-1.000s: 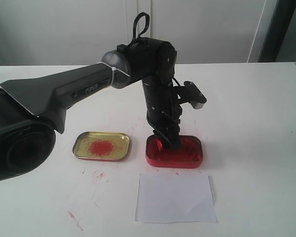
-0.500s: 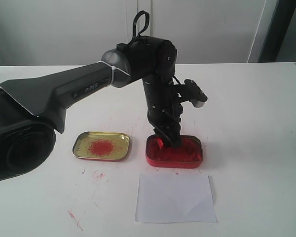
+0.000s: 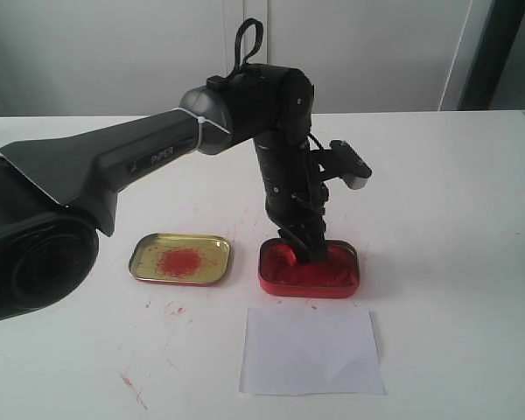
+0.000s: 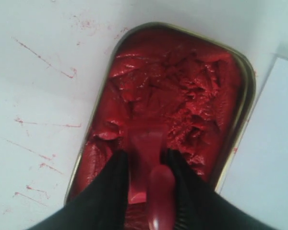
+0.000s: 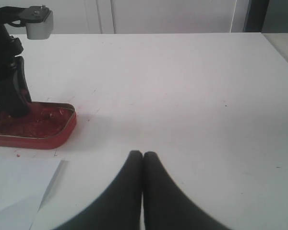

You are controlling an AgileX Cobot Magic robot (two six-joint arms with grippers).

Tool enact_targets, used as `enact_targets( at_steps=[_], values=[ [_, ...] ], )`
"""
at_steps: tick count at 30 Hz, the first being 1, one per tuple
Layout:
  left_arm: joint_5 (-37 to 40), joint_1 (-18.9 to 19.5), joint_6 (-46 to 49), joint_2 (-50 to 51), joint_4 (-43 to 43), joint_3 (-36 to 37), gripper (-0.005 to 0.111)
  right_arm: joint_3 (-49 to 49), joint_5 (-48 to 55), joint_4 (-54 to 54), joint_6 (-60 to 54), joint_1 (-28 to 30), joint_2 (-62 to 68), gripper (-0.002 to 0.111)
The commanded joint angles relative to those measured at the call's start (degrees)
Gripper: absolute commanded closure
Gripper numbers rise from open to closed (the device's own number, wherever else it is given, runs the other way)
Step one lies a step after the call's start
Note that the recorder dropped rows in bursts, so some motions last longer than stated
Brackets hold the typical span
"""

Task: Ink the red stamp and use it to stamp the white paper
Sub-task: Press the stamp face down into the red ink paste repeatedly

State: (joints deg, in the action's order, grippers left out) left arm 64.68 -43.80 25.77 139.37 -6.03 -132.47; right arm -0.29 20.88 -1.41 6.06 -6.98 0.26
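Note:
My left gripper (image 3: 304, 252) reaches down into the red ink tin (image 3: 341, 278) and is shut on the red stamp (image 4: 161, 196). In the left wrist view its black fingers (image 4: 110, 187) clamp the glossy handle, and the stamp's block base (image 4: 145, 143) sits pressed into the lumpy red paste. The white paper (image 3: 311, 350) lies flat just in front of the tin, with no mark showing on it. My right gripper (image 5: 143, 154) is shut with nothing in it, well above bare table to the right of the tin (image 5: 38, 134). The exterior view does not show the right gripper.
A gold tin lid (image 3: 179, 258) with a red smear lies left of the ink tin. Red streaks mark the tabletop (image 3: 136, 389) near the front left. The left arm's grey link (image 3: 114, 162) stretches across the left side. A corner of the paper (image 5: 14, 187) shows in the right wrist view.
The left gripper with the stamp has shifted slightly to the right in the ink tin. The paper, lid and tin have not moved.

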Motion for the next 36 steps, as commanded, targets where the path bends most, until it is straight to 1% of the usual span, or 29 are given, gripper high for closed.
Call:
enact_targets(
  at_steps=[1,11,21,29,36],
  values=[
    [5.28,-0.32,0.12,0.05,-1.52,-0.22,0.107,0.29,-0.82,-0.14,0.22,0.2,-0.26,0.108],
    [5.28,-0.32,-1.14,-0.15,-1.61,-0.22,0.107,0.29,-0.82,-0.14,0.22,0.2,-0.26,0.108],
    [5.28,-0.32,-2.58,-2.91,-2.68,-0.11,0.107,0.29,-0.82,-0.14,0.22,0.2,-0.26,0.108],
    [5.28,-0.19,-2.79,-2.91,-3.69,2.75,0.107,0.29,-0.82,-0.14,0.22,0.2,-0.26,0.108],
    [5.28,1.32,-2.82,-2.91,-4.13,2.75,0.107,0.29,-0.82,-0.14,0.22,0.2,-0.26,0.108]
  ],
)
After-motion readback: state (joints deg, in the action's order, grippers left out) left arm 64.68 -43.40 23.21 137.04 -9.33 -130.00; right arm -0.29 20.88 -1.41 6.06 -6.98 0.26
